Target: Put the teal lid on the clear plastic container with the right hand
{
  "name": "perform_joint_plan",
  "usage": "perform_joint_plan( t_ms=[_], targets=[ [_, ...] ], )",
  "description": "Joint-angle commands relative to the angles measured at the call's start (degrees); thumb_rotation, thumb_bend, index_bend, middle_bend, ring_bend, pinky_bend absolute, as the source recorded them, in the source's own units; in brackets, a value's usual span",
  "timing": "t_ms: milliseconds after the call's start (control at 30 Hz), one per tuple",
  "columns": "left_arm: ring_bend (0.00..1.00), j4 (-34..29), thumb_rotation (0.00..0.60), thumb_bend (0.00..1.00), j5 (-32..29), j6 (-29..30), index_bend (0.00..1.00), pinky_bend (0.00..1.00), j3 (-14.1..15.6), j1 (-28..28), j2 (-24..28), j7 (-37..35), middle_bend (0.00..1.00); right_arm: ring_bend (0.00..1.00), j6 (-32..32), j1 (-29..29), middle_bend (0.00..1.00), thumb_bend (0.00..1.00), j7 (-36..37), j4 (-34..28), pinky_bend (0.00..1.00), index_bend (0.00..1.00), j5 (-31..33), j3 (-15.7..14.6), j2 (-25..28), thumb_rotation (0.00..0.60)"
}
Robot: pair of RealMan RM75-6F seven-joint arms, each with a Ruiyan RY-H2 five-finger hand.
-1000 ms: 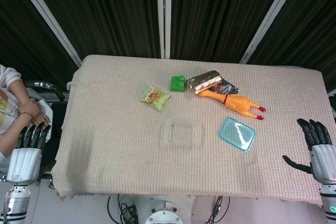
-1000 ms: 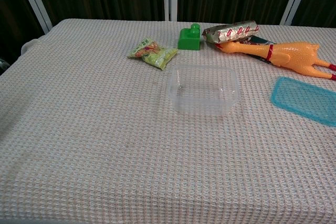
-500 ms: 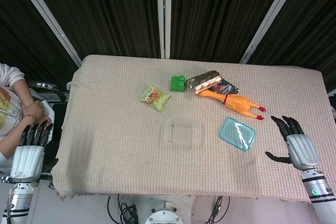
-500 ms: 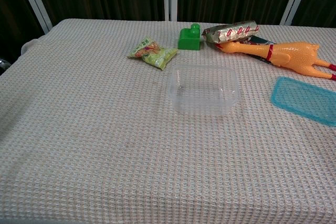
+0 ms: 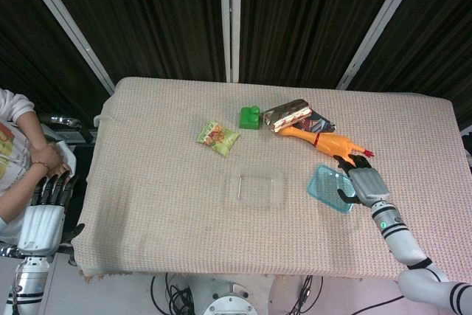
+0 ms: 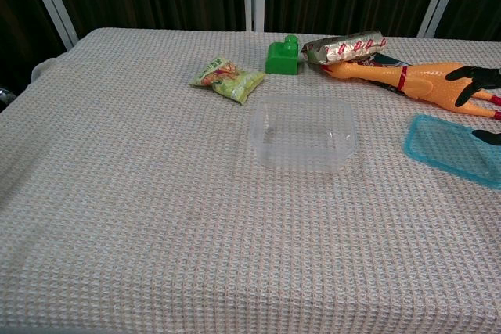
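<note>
Now right hand (image 5: 364, 183) hovers over teal lid (image 5: 330, 187).

Dark pleated curtains (image 5: 310, 20) behind, split by pale metal bars (image 5: 231, 20), some slanted. In front, a table under a beige waffle-weave cloth (image 5: 162, 182). Even, soft light; pale floor (image 5: 110, 293) below the near edge.

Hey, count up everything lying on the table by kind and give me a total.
Snack packets: 3, green packet, foil packet and dark packet
Toys: 2, rubber chicken and green block
Containers: 1, clear plastic container
Lids: 1, teal lid
Total: 7
</note>
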Motion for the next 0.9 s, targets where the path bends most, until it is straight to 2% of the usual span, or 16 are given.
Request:
perform_joint_plan(
  t_ms=[33, 433, 900],
  targets=[
    [0.00, 0.19, 0.600, 0.04, -0.21, -0.18, 0.07, 0.00, -0.07, -0.06, -0.04, -0.18, 0.02, 0.00, -0.66, 0.96, 0.22, 0.33, -0.76, 1.68, 0.00, 0.00, 1.22, 0.38, -1.66, 0.600],
    [0.00, 0.33, 0.600, 0.04, -0.22, -0.54, 0.07, 0.00, -0.21, -0.39, 0.02, -0.11, 0.02, 0.00, -3.57, 2.70, 0.22, 0.33, -0.50, 4.54, 0.00, 0.00, 2.33, -0.76, -3.74, 0.600],
    [0.00, 0.03, 0.600, 0.04, -0.18, -0.40, 0.07, 0.00, -0.09, -0.28, 0.10, 0.20, 0.02, 0.00, -0.08, 1.28, 0.23, 0.33, 3.02, 0.83, 0.00, 0.00, -3.88, -3.57, -2.04, 0.600]
  ],
)
